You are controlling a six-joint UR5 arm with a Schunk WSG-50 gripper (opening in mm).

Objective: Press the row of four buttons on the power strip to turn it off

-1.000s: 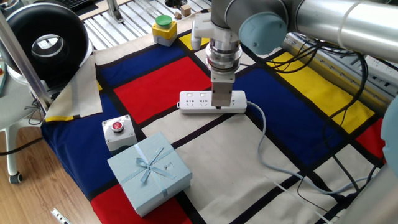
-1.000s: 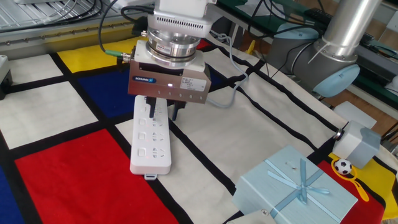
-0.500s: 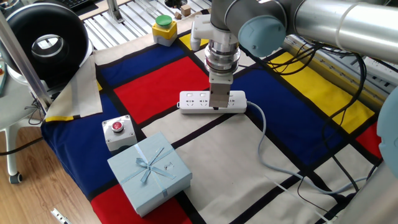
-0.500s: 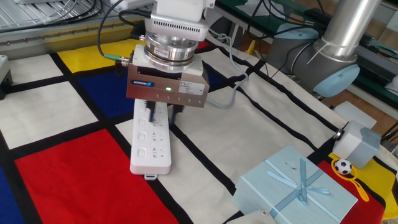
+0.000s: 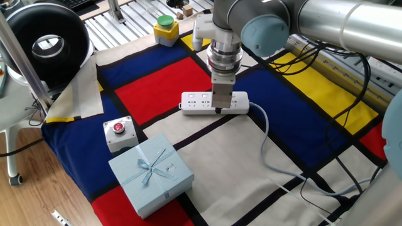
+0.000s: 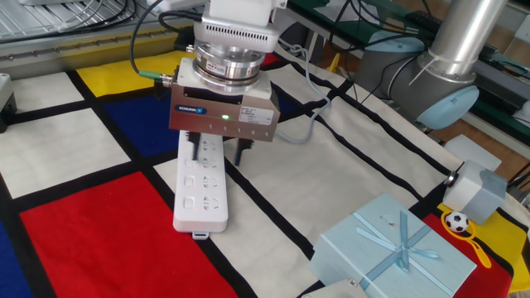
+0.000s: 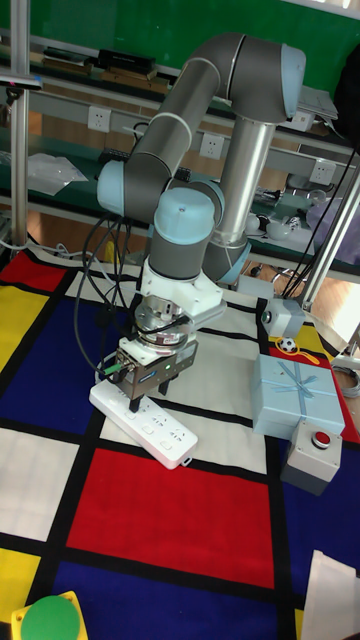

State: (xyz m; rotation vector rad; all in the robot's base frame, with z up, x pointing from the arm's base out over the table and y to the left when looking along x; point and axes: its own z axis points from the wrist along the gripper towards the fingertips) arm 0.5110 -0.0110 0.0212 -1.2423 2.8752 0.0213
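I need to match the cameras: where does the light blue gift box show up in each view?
One fixed view: light blue gift box, lower left, beside the grey box with a red button.
The other fixed view: lower right corner.
Tall fixed view: right of centre, above that grey box.
Shared landmark: the power strip under the gripper.
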